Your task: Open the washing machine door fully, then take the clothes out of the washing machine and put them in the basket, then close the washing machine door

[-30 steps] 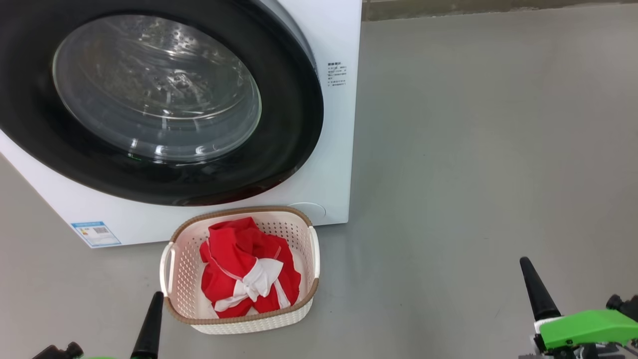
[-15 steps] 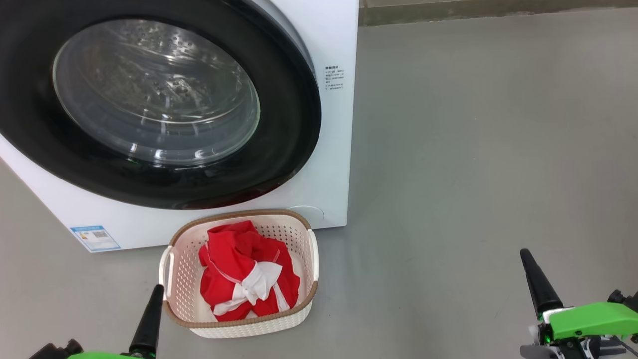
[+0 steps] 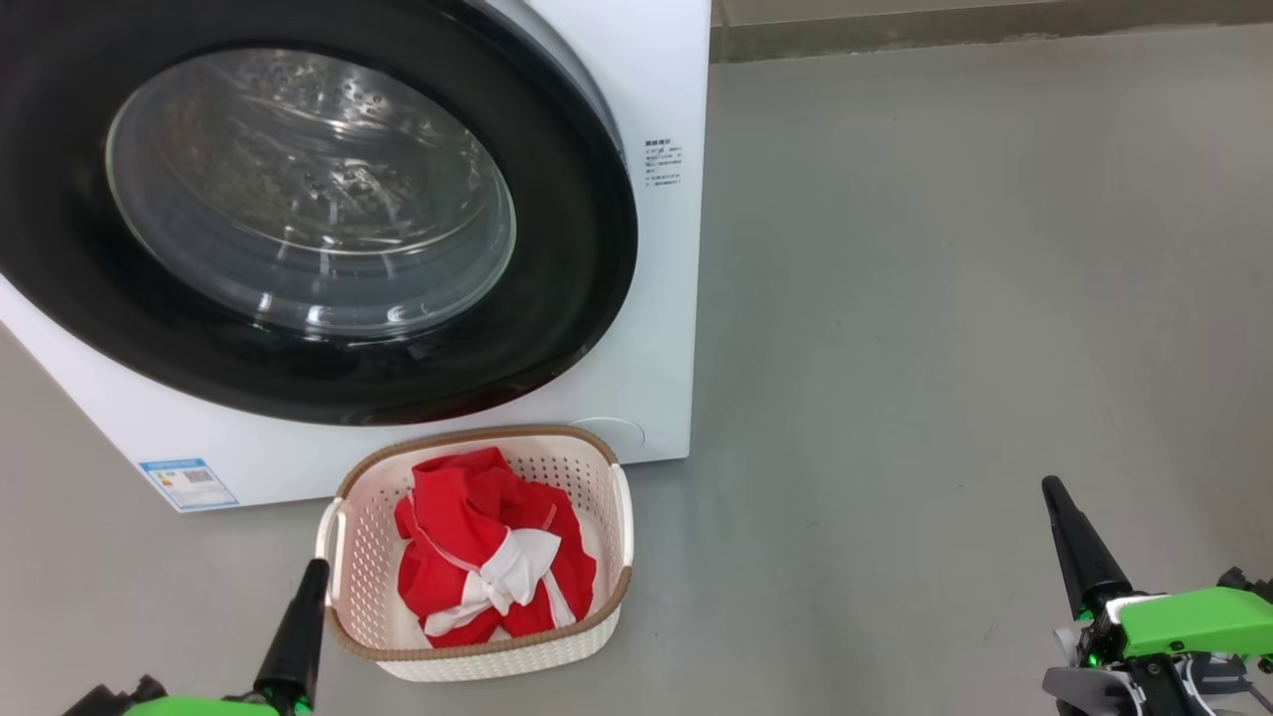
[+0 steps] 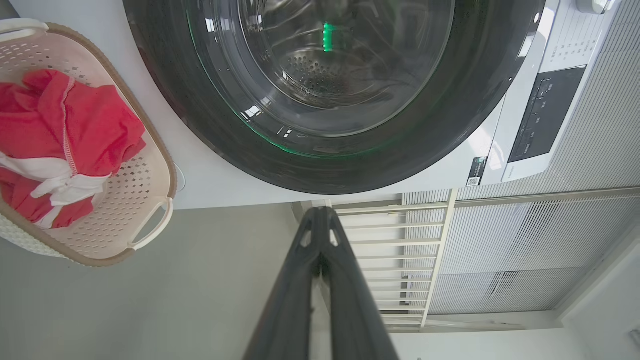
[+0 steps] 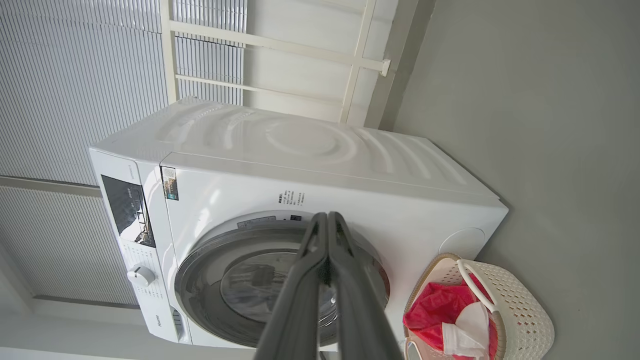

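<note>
We see a smooth grey floor (image 3: 945, 298), a dull skirting strip (image 3: 995, 25) at its far edge, and ribbed white wall panels (image 5: 75, 75).

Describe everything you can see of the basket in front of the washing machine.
The basket is a small cream-white plastic tub, a rounded rectangle with walls pierced by rows of small holes and a brown woven-look rim. A looped handle sits on each short side. It stands upright on the grey floor, just before the white front of the washing machine; whether they touch cannot be told. Crumpled red and white clothes lie inside, covering most of its bottom.
</note>
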{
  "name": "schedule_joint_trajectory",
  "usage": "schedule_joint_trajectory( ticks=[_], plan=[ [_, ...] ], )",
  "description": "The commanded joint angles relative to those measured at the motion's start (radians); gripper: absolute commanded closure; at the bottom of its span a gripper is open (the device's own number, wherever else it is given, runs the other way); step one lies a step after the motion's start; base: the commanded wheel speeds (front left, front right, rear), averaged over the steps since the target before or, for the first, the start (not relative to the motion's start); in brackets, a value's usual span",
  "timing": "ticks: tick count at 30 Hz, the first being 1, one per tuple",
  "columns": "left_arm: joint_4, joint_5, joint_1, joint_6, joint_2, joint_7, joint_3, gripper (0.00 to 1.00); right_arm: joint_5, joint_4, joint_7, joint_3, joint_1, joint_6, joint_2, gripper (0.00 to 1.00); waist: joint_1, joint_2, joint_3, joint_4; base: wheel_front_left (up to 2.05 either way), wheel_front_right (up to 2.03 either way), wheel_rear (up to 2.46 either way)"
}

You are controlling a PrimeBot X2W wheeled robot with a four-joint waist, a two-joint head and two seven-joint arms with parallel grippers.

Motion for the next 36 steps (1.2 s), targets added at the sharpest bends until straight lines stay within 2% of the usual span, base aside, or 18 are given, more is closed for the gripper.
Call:
schedule_joint_trajectory(
  ticks=[1,6,36],
  plan=[
    [-0.028,-0.036,-0.05,-0.007,0.009,0.013,0.037,1.0,0.035,-0.031,0.012,0.015,-0.05,-0.001,-0.016,1.0,0.0,0.0,-0.002,-0.001,0.0,0.0,0.0],
    [-0.028,-0.08,-0.055,-0.007,0.006,0.026,0.042,1.0,0.076,-0.033,0.025,0.012,-0.057,-0.001,-0.016,1.0,0.0,0.0,-0.005,-0.002,0.0,0.0,0.0],
    [-0.028,-0.076,-0.055,-0.007,0.004,0.029,0.045,1.0,0.072,-0.033,0.029,0.007,-0.058,-0.001,-0.012,1.0,0.0,0.0,-0.005,-0.002,0.0,0.0,0.0]
  ],
)
